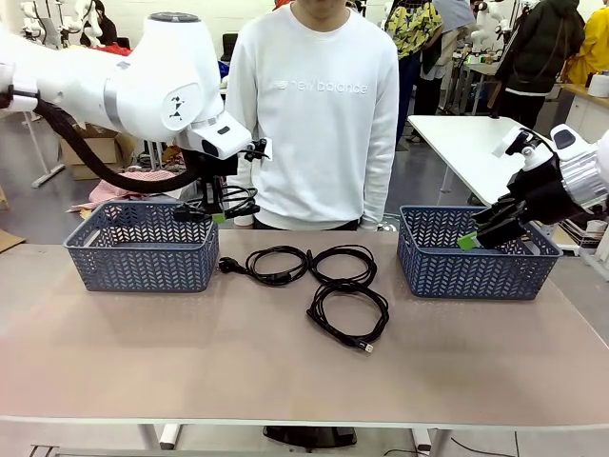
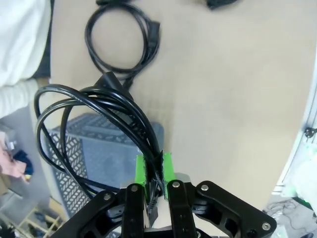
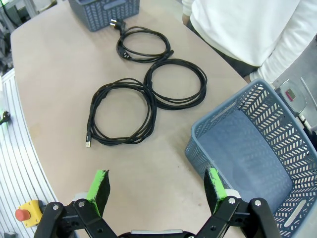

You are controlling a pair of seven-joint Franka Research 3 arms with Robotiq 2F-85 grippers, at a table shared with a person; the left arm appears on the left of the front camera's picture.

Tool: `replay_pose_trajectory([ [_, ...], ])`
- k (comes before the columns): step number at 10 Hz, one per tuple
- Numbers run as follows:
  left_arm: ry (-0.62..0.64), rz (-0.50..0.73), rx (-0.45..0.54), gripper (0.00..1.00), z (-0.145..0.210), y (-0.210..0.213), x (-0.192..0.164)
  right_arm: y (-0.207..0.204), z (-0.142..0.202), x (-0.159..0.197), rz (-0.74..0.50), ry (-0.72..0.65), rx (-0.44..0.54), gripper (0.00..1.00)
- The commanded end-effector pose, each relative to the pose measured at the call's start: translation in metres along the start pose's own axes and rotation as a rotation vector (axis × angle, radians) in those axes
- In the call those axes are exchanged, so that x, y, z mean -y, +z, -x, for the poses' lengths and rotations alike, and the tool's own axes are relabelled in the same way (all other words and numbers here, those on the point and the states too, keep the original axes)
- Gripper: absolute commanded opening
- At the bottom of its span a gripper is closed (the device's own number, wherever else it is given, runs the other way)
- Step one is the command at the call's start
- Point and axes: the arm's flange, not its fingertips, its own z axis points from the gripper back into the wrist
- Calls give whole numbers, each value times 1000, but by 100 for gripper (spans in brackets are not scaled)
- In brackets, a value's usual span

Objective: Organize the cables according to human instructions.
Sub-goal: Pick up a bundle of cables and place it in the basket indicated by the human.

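My left gripper (image 1: 221, 215) is shut on a coiled black cable (image 1: 236, 202), which hangs above the right far corner of the left blue basket (image 1: 143, 252). In the left wrist view the green pads (image 2: 167, 167) pinch the cable's loop (image 2: 94, 101) over the basket (image 2: 106, 148). Three more coiled cables lie on the table between the baskets: one on the left (image 1: 276, 264), one to its right (image 1: 343, 265), one nearer to me (image 1: 349, 314). My right gripper (image 1: 476, 238) is open and holds nothing, above the right blue basket (image 1: 476, 271); its view shows the same cables (image 3: 143, 44) (image 3: 178, 82) (image 3: 121, 111).
A person in a white sweatshirt (image 1: 314, 105) stands at the far edge, between the baskets. The right basket (image 3: 277, 134) has nothing in it. Free tabletop (image 1: 190, 352) lies in front of the baskets. A white table (image 1: 466, 143) stands behind at the right.
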Motion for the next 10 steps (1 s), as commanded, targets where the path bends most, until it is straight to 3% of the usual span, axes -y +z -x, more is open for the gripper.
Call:
replay_pose_trajectory([
  [1,-11,-37,-9,15,32,2,-8,-1,2,4,-11,20,16,100],
  [6,53,-40,-4,15,113,-8,-30,-1,2,4,-11,20,16,100],
  [10,93,-26,-8,15,140,-38,-47,-1,2,4,-11,20,16,100],
])
